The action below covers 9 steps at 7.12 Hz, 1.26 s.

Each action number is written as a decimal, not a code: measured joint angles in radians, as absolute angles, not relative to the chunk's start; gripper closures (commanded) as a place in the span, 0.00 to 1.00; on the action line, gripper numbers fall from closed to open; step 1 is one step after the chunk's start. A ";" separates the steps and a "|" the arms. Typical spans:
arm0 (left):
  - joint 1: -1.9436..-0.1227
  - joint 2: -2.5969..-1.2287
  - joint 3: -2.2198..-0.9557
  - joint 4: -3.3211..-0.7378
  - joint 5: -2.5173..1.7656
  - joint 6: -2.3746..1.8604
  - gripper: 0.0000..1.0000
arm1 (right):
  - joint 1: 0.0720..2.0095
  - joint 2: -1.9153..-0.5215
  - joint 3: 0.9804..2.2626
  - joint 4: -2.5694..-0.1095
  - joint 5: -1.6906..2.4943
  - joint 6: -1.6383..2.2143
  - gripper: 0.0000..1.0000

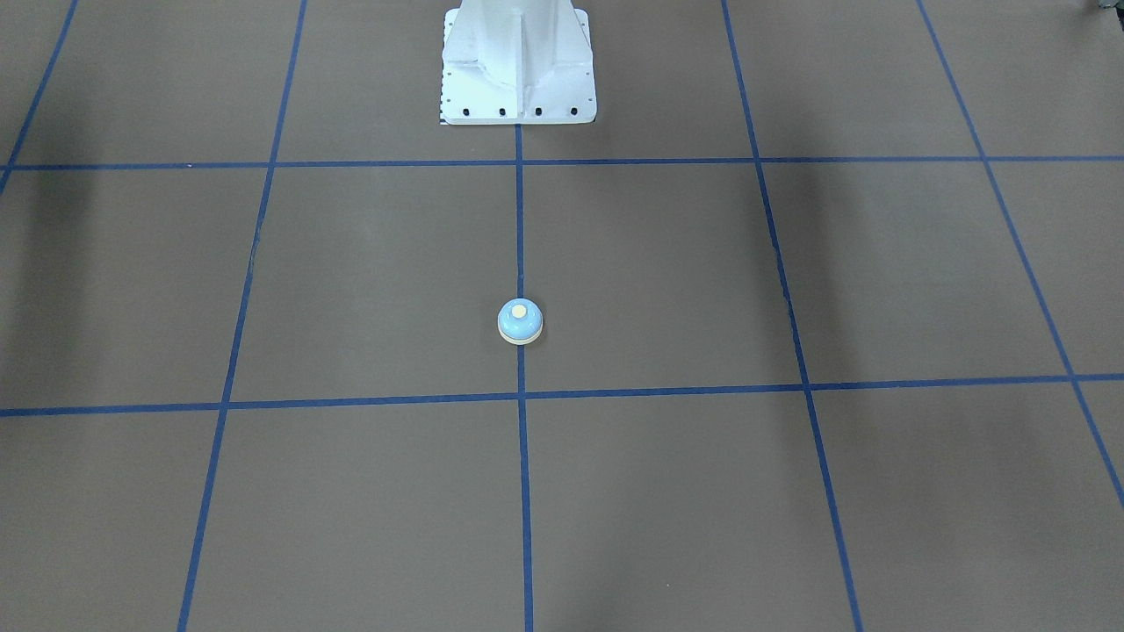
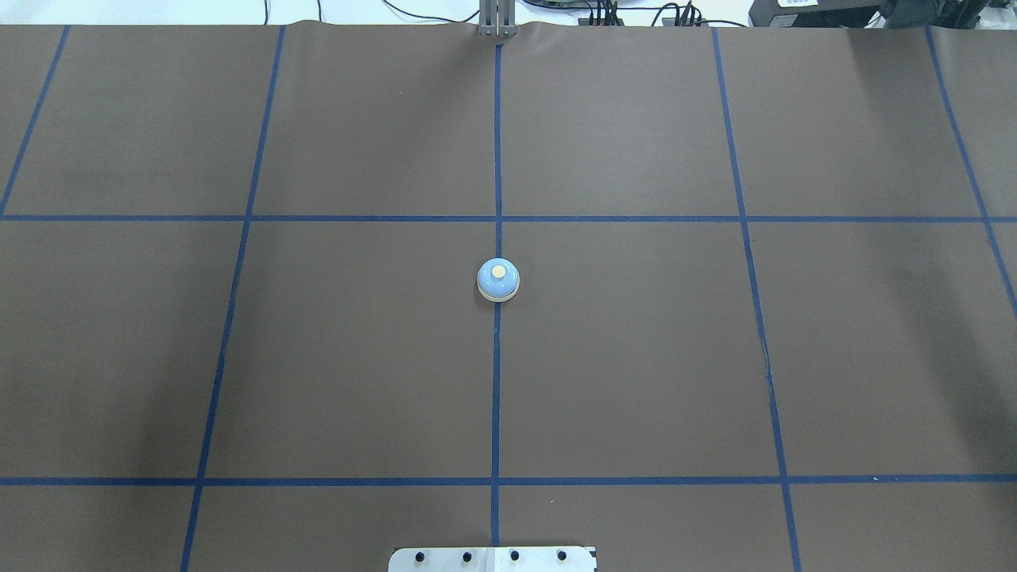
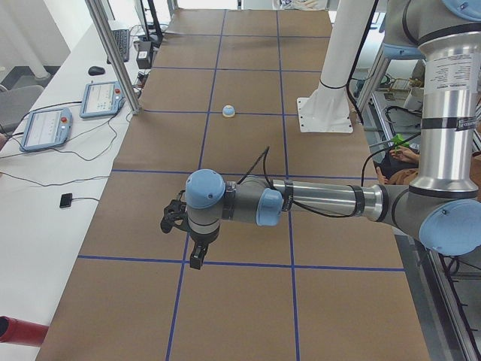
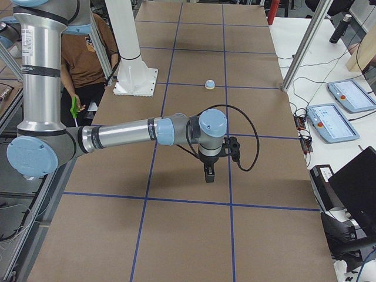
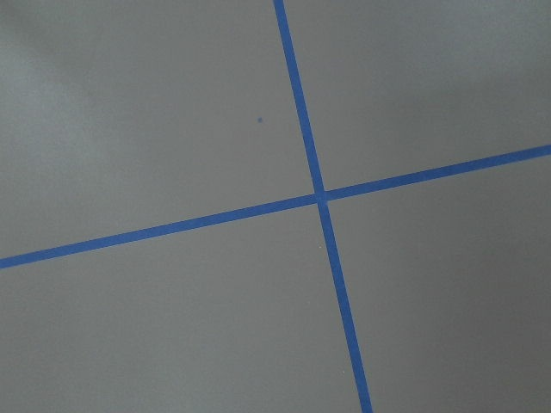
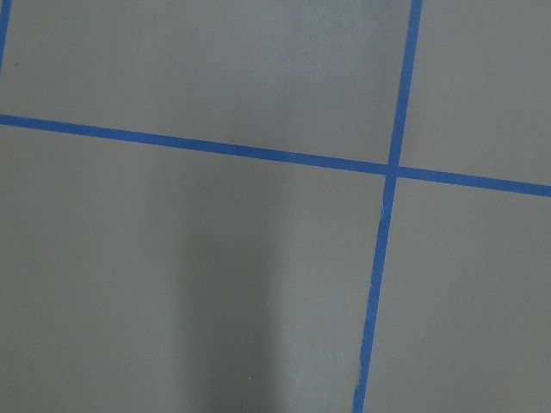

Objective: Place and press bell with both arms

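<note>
The small light-blue dome-shaped call bell, with its cream base ring and cream round button on top, stands upright near the middle of my brown paper-covered counter. It sits right on the central line of the blue tape grid, straight out from my white bolted pedestal.

My grey left arm, with light-blue joint caps, reaches out high over the counter toward its left end, well apart from the bell. My left jaws hang from the wrist pointing down, well above the counter.

My grey right arm reaches out the same way at the opposite end, my right jaws pointing down well above the counter too. Both pairs show from the side cameras alone, so I cannot tell whether they are released or clenched.

My left wrist camera looks on brown paper and one tape crossing. My right wrist camera shows the same kind of crossing.

A person in a brown shirt is at the counter's edge beside the pedestal.
</note>
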<state>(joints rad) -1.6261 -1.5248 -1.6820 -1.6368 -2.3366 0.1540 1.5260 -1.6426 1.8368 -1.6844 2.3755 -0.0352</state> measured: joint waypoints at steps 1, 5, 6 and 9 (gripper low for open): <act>-1.626 -1.525 -1.683 -1.638 -2.341 0.154 0.00 | 1.530 -1.644 1.836 -1.685 2.373 -0.035 0.00; -1.625 -1.526 -1.685 -1.640 -2.344 0.156 0.00 | 1.538 -1.647 1.849 -1.684 2.370 -0.035 0.00; -1.625 -1.526 -1.686 -1.639 -2.344 0.155 0.00 | 1.539 -1.647 1.854 -1.684 2.370 -0.035 0.00; -1.624 -1.527 -1.687 -1.639 -2.342 0.155 0.00 | 1.540 -1.649 1.868 -1.684 2.371 -0.035 0.00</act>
<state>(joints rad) -1.6245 -1.5273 -1.6872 -1.6390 -2.3422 0.1550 1.5401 -1.6487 1.8675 -1.6843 2.3707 -0.0350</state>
